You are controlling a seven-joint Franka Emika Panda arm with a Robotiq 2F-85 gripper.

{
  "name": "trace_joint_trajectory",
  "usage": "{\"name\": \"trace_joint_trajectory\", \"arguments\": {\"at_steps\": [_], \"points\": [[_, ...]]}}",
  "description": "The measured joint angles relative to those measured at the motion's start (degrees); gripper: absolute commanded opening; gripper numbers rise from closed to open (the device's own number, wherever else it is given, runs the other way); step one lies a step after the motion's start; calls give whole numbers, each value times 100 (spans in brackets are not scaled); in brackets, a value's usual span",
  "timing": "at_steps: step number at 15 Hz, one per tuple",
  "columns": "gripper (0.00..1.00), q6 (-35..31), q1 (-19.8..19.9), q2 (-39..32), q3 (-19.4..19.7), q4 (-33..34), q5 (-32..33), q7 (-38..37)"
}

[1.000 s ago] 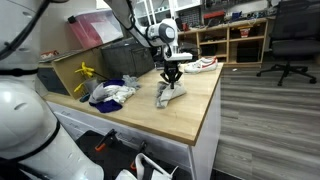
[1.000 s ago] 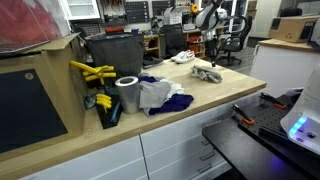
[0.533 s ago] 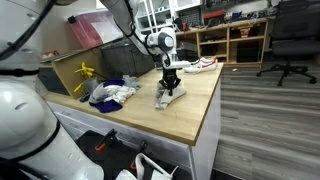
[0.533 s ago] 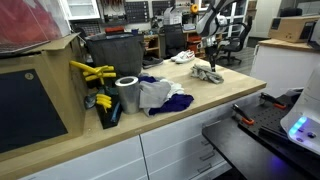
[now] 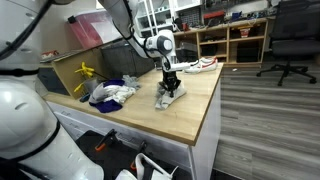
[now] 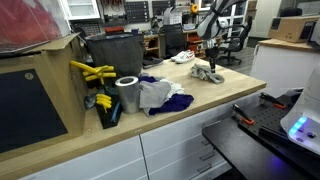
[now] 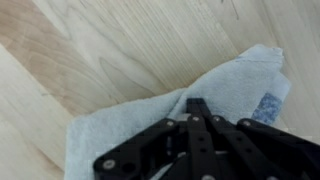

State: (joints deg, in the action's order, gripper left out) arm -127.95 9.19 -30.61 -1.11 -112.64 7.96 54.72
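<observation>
The gripper (image 5: 171, 83) is reaching down onto the wooden worktop (image 5: 193, 118), its pincer drawn tight together and pinching a fold of a grey towel (image 5: 166, 97). In the wrist view the black fingers (image 7: 198, 112) are meeting at their tips over the towel (image 7: 125, 135), with bare worktop (image 7: 110, 45) showing around its rumpled border. The towel is lying on the open middle part of the worktop, clear of its edges, and one end is being held up at the gripper while the rest is sagging onto the wood (both exterior views are showing this, the gripper (image 6: 208, 66) standing right above the towel (image 6: 211, 76)).

A heap of white and blue cloths (image 6: 160, 95) is sitting well apart from the towel, toward one end of the worktop, beside a shiny roll (image 6: 127, 93) and some yellow tools (image 6: 91, 72). A dark bin (image 6: 114, 50) is standing along the back edge, and something white (image 5: 203, 64) is lying near the far corner.
</observation>
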Motion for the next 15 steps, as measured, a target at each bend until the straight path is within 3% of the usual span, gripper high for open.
{"name": "trace_joint_trajectory", "arguments": {"at_steps": [4,10,15], "points": [[0,105,1,454,90,-188,390,3],[0,841,5,1455,308,-387,569,-45],[0,1445,7,2073,528,-434,534,-948]]}}
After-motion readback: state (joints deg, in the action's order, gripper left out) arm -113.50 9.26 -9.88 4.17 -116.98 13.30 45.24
